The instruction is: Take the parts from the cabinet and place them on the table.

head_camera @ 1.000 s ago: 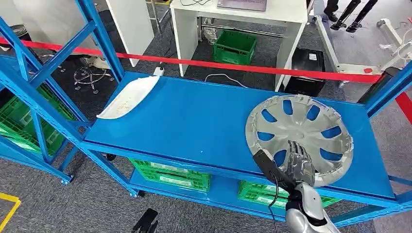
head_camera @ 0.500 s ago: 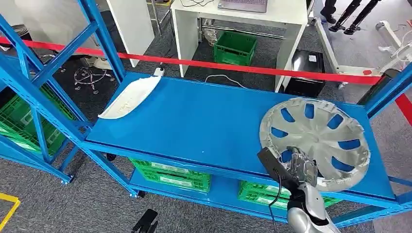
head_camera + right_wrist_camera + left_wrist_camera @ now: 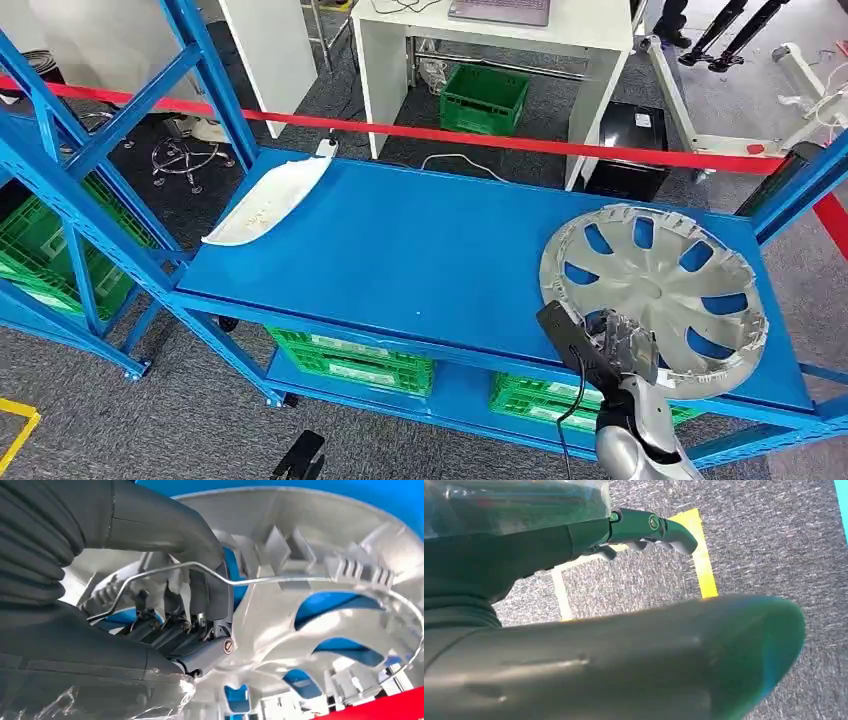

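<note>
Hubcap (image 3: 655, 295) was seen on the blue shelf (image 3: 420, 250), right end, near rim tilted up past the front edge. Right hand (image 3: 622, 345) was clamped on that near rim, thumb (image 3: 165, 527) over the inner face, fingers (image 3: 175, 635) through a spoke gap. Left hand (image 3: 649, 527) hung over carpet, fingers extended, nothing held. A white part (image 3: 268, 198) lay at the shelf's far left.

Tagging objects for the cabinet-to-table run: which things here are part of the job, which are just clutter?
Job:
silver wheel cover, gripped at its near rim by the right hand
white panel part at the far left end
blue shelf they lie on

Clutter:
green crates under the shelf
red barrier tape
white desk behind it
</note>
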Controlling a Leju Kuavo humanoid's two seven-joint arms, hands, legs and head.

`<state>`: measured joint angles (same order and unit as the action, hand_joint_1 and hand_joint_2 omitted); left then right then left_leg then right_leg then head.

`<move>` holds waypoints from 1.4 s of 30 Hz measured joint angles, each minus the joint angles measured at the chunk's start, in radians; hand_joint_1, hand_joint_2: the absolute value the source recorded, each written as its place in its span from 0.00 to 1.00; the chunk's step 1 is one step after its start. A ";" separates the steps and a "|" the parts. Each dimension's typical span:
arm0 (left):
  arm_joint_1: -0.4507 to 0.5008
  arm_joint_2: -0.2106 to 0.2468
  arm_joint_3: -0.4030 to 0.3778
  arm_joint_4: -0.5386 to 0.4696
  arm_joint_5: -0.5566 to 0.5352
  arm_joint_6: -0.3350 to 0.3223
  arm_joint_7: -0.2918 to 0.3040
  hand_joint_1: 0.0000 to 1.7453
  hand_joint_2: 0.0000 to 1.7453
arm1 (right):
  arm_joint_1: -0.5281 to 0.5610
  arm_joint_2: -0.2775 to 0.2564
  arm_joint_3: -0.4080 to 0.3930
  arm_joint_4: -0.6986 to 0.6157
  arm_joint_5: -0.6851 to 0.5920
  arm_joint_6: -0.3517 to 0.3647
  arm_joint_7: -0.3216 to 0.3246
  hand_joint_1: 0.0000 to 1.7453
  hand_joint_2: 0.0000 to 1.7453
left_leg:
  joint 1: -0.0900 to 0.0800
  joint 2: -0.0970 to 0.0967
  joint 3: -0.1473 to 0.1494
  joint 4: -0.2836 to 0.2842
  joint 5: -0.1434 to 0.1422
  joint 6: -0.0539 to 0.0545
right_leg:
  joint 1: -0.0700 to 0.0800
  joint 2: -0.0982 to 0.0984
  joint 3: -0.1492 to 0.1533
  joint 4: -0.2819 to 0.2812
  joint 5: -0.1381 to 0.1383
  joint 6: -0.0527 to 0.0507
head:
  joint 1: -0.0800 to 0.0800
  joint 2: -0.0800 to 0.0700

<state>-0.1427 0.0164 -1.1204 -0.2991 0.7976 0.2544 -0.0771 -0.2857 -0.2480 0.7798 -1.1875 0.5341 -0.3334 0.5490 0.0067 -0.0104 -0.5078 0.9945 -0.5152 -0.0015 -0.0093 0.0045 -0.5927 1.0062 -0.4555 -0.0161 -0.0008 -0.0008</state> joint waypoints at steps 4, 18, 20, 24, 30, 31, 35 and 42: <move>0.000 0.000 0.000 0.000 0.004 0.001 -0.003 0.00 0.00 | 0.001 -0.002 -0.004 0.000 -0.021 -0.019 -0.019 1.00 1.00 | 0.000 0.000 0.000 0.000 0.000 0.000 | 0.000 0.000 0.000 -0.001 0.000 0.000 | 0.000 0.000; 0.008 0.004 -0.001 0.000 0.014 0.034 0.006 0.00 0.00 | 0.023 -0.024 -0.073 -0.100 -0.384 -0.154 -0.286 1.00 1.00 | 0.003 0.006 0.005 0.000 -0.001 0.002 | 0.003 0.005 0.009 -0.007 0.004 0.005 | 0.001 0.000; 0.011 0.005 -0.001 0.000 0.016 0.038 0.004 0.00 0.00 | 0.035 -0.031 -0.089 -0.145 -0.467 -0.165 -0.347 1.00 1.00 | 0.003 0.006 0.005 0.000 -0.001 0.002 | 0.003 0.005 0.009 -0.007 0.005 0.005 | 0.001 0.000; 0.012 0.005 -0.002 0.000 0.019 0.041 -0.003 0.00 0.00 | 0.055 -0.039 -0.114 -0.236 -0.572 -0.175 -0.424 1.00 1.00 | 0.004 0.006 0.006 0.000 -0.001 0.002 | 0.003 0.005 0.008 -0.007 0.004 0.005 | 0.000 0.000; 0.011 0.007 -0.010 0.000 0.020 0.045 -0.012 0.00 0.00 | 0.091 -0.047 -0.147 -0.353 -0.749 -0.144 -0.552 1.00 1.00 | 0.004 0.006 0.004 0.000 -0.002 0.002 | 0.004 0.005 0.006 -0.007 0.004 0.005 | 0.000 0.000; 0.011 0.008 -0.015 0.000 0.020 0.045 -0.013 0.00 0.00 | 0.097 -0.048 -0.151 -0.367 -0.765 -0.138 -0.561 1.00 1.00 | 0.004 0.006 0.004 0.000 -0.002 0.002 | 0.004 0.005 0.005 -0.007 0.004 0.005 | 0.000 0.000; 0.010 0.008 -0.025 0.000 0.020 0.049 -0.017 0.00 0.00 | 0.117 -0.050 -0.160 -0.428 -0.841 -0.100 -0.611 1.00 1.00 | 0.004 0.006 0.002 0.000 -0.002 0.002 | 0.004 0.004 0.004 -0.007 0.004 0.005 | 0.000 0.000; 0.008 0.009 -0.034 0.000 0.020 0.050 -0.018 0.00 0.00 | 0.145 -0.051 -0.161 -0.522 -0.945 -0.018 -0.698 1.00 1.00 | 0.004 0.006 0.000 0.000 -0.002 0.002 | 0.004 0.004 0.003 -0.007 0.004 0.005 | 0.000 0.000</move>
<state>-0.1344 0.0256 -1.1539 -0.2995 0.8179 0.3044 -0.0946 -0.1409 -0.2991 0.6184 -1.7098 -0.4113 -0.3517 -0.1488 0.0107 -0.0047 -0.5076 0.9941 -0.5168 0.0008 -0.0055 0.0088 -0.5902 0.9996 -0.4519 -0.0108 -0.0008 -0.0008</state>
